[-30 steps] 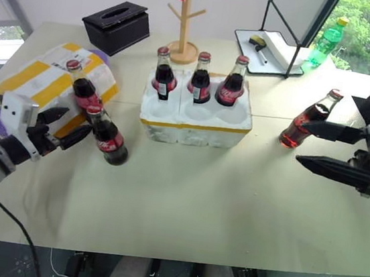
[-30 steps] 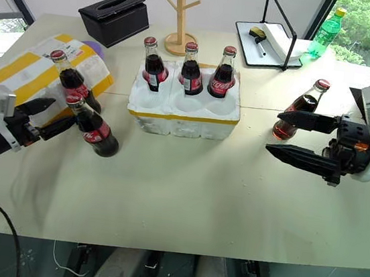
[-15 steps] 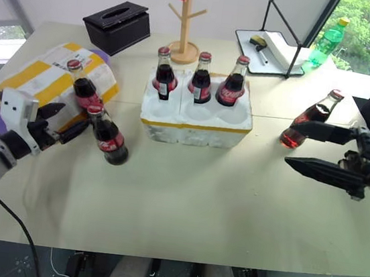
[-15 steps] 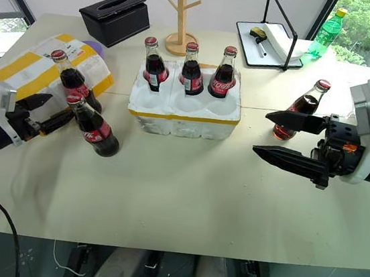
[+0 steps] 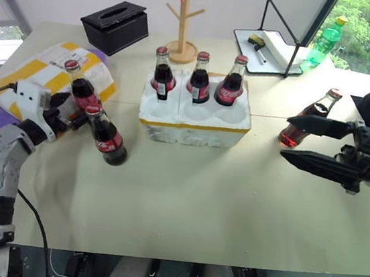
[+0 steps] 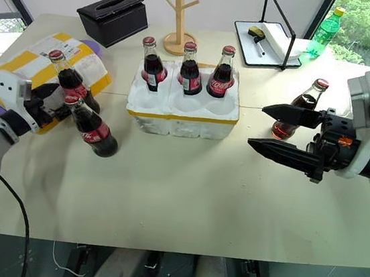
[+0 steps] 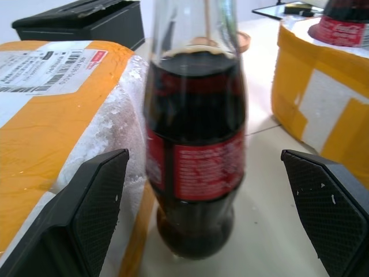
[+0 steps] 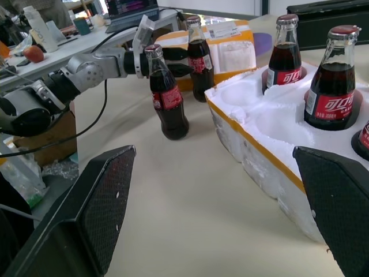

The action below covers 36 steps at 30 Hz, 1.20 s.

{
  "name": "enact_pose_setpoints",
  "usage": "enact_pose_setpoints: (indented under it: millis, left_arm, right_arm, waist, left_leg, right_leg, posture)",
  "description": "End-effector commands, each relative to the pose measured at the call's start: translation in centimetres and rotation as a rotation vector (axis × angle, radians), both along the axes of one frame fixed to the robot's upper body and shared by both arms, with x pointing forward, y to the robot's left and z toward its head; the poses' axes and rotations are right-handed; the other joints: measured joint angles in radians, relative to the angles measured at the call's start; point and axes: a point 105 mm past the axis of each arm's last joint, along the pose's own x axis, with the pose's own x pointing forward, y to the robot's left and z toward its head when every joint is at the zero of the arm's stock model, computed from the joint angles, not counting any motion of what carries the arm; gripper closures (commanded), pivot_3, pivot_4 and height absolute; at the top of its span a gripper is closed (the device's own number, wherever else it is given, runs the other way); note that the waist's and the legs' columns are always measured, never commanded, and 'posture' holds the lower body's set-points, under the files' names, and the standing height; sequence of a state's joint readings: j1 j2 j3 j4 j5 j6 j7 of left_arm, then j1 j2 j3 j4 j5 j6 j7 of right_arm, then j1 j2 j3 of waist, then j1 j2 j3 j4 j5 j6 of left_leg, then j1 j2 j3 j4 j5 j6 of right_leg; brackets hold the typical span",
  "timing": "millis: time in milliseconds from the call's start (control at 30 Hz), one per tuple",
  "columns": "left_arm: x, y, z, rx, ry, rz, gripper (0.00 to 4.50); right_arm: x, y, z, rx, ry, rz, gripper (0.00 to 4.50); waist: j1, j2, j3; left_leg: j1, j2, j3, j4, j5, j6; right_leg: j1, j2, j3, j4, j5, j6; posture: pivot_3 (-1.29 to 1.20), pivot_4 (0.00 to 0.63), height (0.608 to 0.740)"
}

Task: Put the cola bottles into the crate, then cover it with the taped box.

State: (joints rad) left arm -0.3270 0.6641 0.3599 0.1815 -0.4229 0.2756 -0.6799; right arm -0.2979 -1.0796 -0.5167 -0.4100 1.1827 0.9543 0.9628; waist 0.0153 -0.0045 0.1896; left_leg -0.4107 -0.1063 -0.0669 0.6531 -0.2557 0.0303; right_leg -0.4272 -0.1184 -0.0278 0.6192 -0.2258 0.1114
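red labels with white script wrap the cola bottles (image 5: 200, 78).

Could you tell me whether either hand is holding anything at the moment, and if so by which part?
Nothing is held. The left hand is open around a cola bottle without gripping it; the right hand is open in the air.

Dark cola bottles (image 5: 199, 79) — red labels; white crate (image 5: 194, 116) — yellow band; yellow-striped taped box (image 5: 40, 77).
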Motion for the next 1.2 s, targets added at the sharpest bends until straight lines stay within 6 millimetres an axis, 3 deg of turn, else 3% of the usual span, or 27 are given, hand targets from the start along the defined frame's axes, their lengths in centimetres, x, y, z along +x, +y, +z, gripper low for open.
enact_pose_setpoints:
  millis: [33, 367, 767, 900, 1200]
  left_arm:
    - [0.7, -0.3, 0.7, 0.020, -0.037, -0.010, 0.08]
    - [2.9, -1.7, 1.0, 0.021, -0.046, -0.052, 0.08]
    - [3.4, -1.7, 0.8, 0.039, -0.033, -0.079, 0.08]
    - [3.2, -1.7, 0.8, 0.033, -0.032, -0.087, 1.76]
    - [3.1, -1.8, 2.6, 0.045, -0.026, -0.150, 1.80]
  right_arm:
    - [-0.5, 0.4, 0.8, 0.005, -0.041, 0.019, 0.00]
    - [-0.4, 0.6, 0.6, 0.010, -0.035, 0.017, 0.00]
    - [-1.0, 0.9, 0.4, -0.005, -0.029, 0.058, 0.00]
    - [-1.2, 1.2, 0.3, -0.009, -0.028, 0.072, 0.00]
    - [-1.2, 1.4, 0.0, -0.018, -0.030, 0.087, 0.00]
  waist:
    - [0.000, 0.000, 0.000]
    - [0.000, -0.001, 0.000]
    - [0.000, -0.001, 0.000]
    - [0.001, -0.001, 0.000]
    - [0.000, -0.002, 0.000]
  left_leg:
    - [0.000, 0.000, 0.000, 0.000, 0.000, 0.000]
    - [0.000, 0.000, 0.000, 0.001, 0.000, 0.000]
    - [0.000, 0.000, 0.000, 0.001, 0.000, 0.000]
    - [0.000, 0.000, 0.000, 0.001, 0.000, 0.000]
    - [0.000, 0.000, 0.000, 0.002, 0.000, 0.000]
  right_leg:
    - [0.000, 0.000, 0.000, 0.000, 0.000, 0.000]
    - [0.000, 0.000, 0.000, 0.001, 0.000, 0.000]
    - [0.000, 0.000, 0.000, 0.001, 0.000, 0.000]
    - [0.000, 0.000, 0.000, 0.001, 0.000, 0.000]
    - [0.000, 0.000, 0.000, 0.001, 0.000, 0.000]
  posture:
    - [0.00, 0.150, 0.736]
    - [0.00, 0.150, 0.736]
    - [0.00, 0.150, 0.736]
    - [0.00, 0.150, 0.736]
    - [0.00, 0.150, 0.736]
